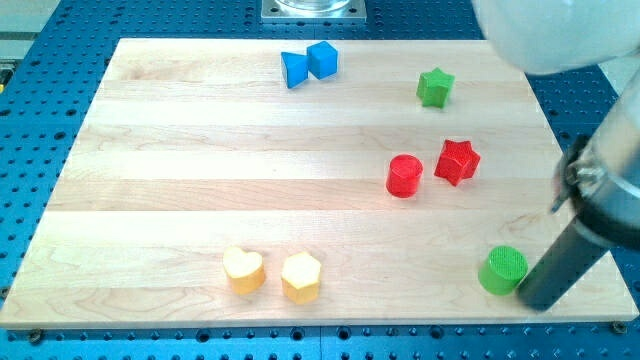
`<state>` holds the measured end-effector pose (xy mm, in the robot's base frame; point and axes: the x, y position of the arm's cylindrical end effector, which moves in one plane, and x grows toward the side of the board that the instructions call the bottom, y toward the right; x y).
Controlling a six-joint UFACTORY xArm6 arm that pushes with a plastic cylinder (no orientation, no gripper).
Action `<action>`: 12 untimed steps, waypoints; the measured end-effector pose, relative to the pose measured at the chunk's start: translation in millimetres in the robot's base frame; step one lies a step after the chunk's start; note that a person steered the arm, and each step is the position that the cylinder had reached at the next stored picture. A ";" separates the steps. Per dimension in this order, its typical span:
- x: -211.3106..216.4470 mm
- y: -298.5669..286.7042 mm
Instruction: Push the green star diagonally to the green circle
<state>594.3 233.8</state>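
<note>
While my tip (537, 303) moves at the view's lower right, just beside the green round block (502, 270), no push on the green star-shaped block (435, 87) has begun; being a bare rod, it holds nothing. That star sits well apart near the view's top right, beyond the red star block (457, 161) and red round block (404, 176). Next, I judge, the tip must travel above the star and drive it down-right, skirting the red pair. The rod's upper part is cut off; whether the tip touches the circle I cannot tell.
</note>
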 end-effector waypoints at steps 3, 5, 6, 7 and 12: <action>-291.9 49.9; -254.5 -200.3; -272.6 -175.2; -275.6 -102.8; -240.2 -185.6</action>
<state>354.1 48.2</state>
